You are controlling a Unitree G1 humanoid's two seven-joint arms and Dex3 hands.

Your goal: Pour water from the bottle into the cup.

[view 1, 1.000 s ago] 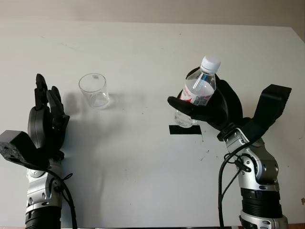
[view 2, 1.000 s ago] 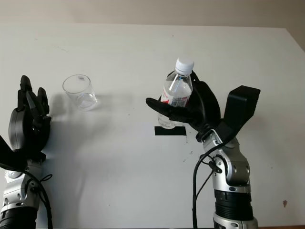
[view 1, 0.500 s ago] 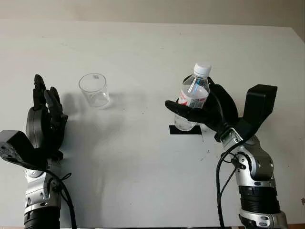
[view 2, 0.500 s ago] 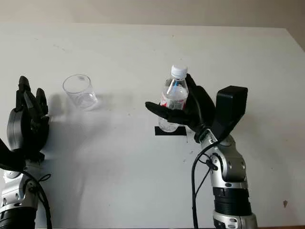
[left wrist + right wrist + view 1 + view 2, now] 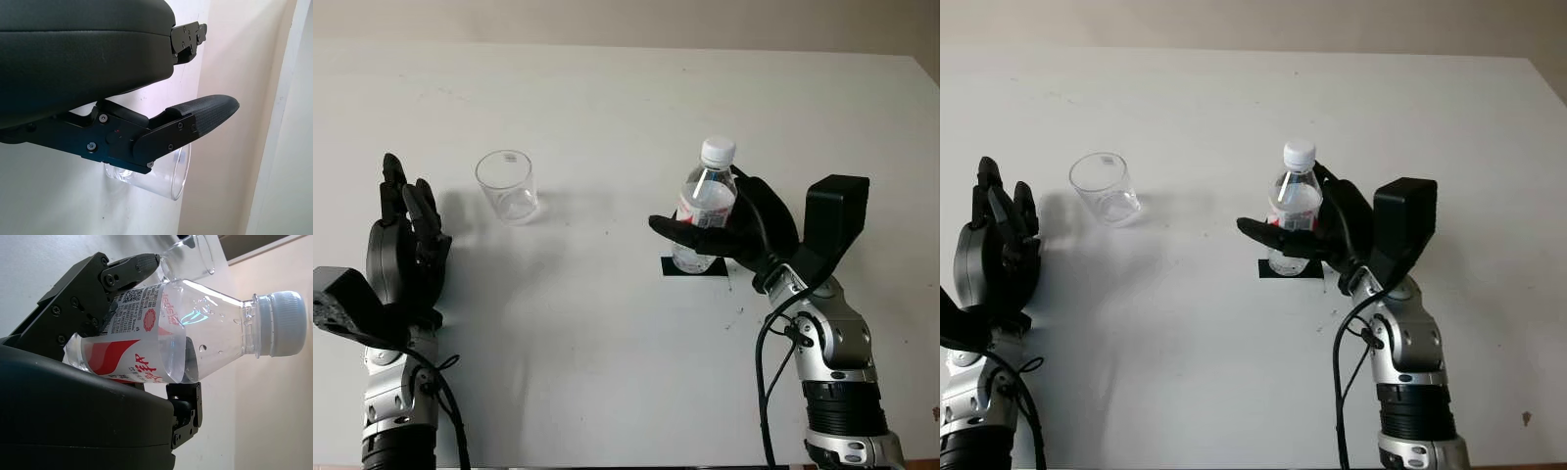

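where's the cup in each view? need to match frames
Left eye: cup upper left, beyond the open left hand.
Right eye: cup upper left, a little nearer the picture's left edge.
Left wrist: cup lies beyond the black fingers.
Right wrist: cup past the bottle held by the right hand.
Shared landmark: the bottle's white cap, in all but the left wrist view.

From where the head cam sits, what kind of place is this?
Probably a lab test bench, not a kitchen. A bare white table with a black tape mark as a placement spot, just a clear cup and a capped water bottle in the right hand; the left hand is open beside the cup.
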